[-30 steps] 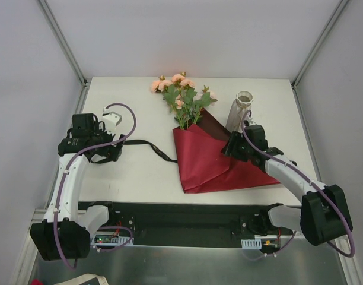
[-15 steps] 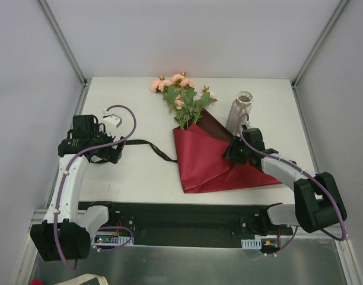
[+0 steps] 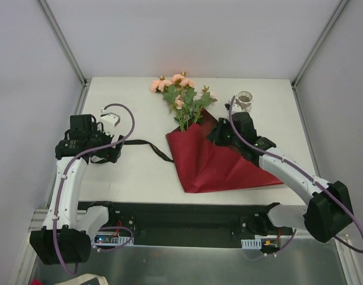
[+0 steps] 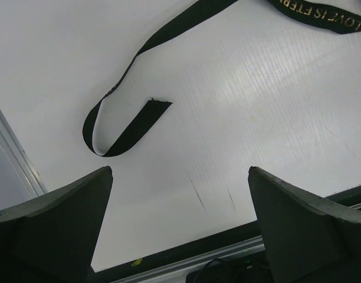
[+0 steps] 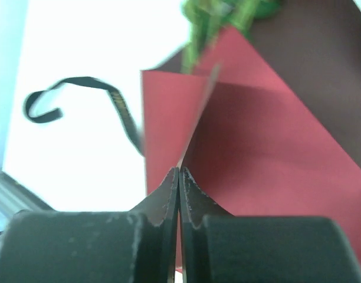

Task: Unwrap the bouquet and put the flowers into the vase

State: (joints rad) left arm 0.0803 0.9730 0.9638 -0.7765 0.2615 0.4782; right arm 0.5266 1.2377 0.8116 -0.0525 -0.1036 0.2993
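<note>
Unwrapping step: the bouquet (image 3: 206, 167) lies mid-table, flowers (image 3: 181, 95) at its far end. My right gripper (image 5: 179, 172) is clamped tight on a paper (image 5: 269, 147) fold (just the thin edge), so next I should peel it aside. My left gripper (image 4: 180, 177) gapes empty over the ribbon (image 4: 133, 125). The vase (image 3: 245, 100) is half hidden behind my arm.

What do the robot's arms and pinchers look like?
The left arm and right arm are white tubes with chunky black joints, each trailing a looping purple cable. The left gripper and right gripper have dark grey, wedge-shaped fingers.
</note>
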